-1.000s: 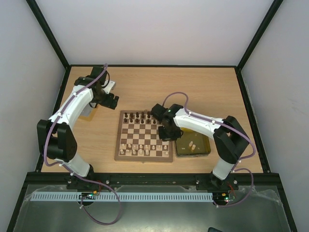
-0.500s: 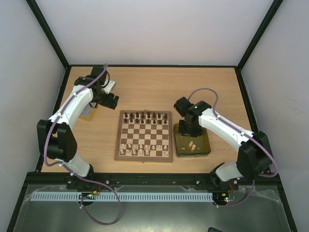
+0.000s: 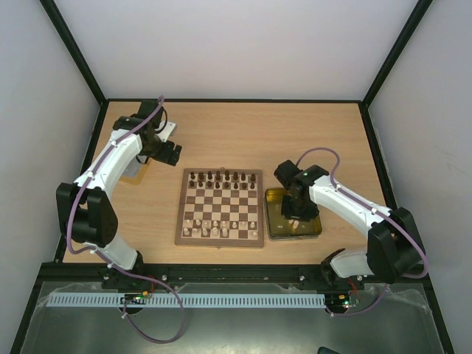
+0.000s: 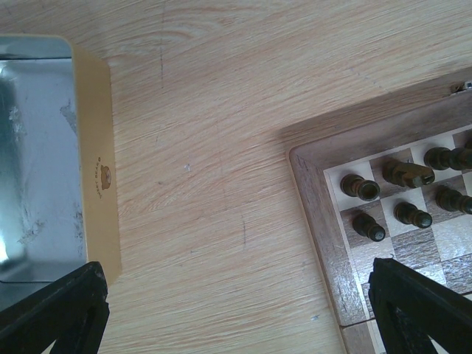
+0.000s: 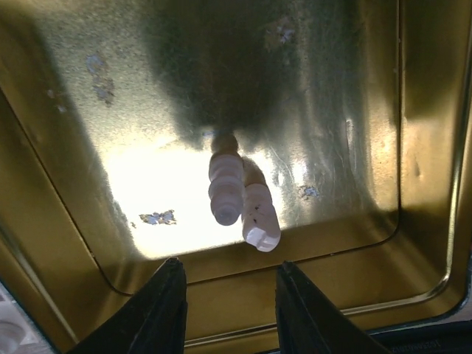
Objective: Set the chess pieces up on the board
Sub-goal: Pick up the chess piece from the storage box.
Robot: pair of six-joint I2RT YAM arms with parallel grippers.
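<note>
left wrist: tin emblem (image 4: 105,175) seems unreadable

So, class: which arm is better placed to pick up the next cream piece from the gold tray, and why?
Right. The right gripper, open, hangs just above the two cream pieces in the gold tray; the left gripper sits off the board, by the silver tray.

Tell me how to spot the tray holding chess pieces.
Find the checkered board in the centre. Beside its right edge, under the right hand, sits a shallow tray. It is gold inside, not silvery like the tray at far left, and two cream pieces lie in it.
</note>
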